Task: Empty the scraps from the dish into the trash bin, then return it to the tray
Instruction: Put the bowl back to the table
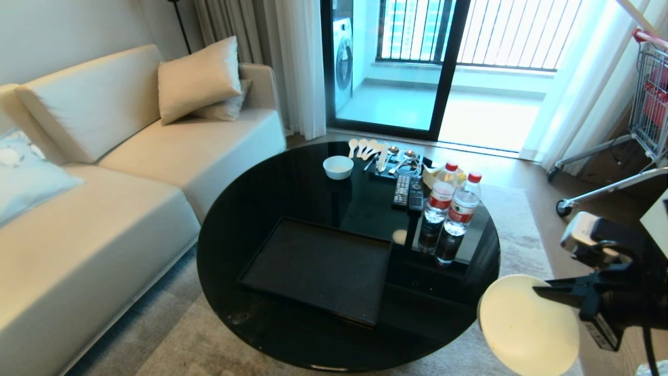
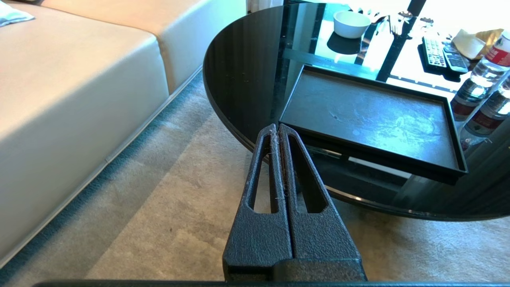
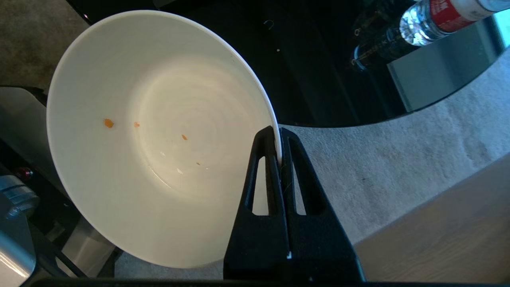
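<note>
risk sits in the thin rim pinch: right gripper jaws clamp the dish, tilted beside the table, few orange scraps left; it could slip short of the tray. left gripper jaws together, idle.

Right arm reaches in from the lower right of the head view. Right claw clamped tight on the dish rim, one finger inside the wall, one outside, dish tipped on its side off the tabletop edge. Left claw empty, fingers pressed together, held low beside the tabletop, pointing toward it.
</note>
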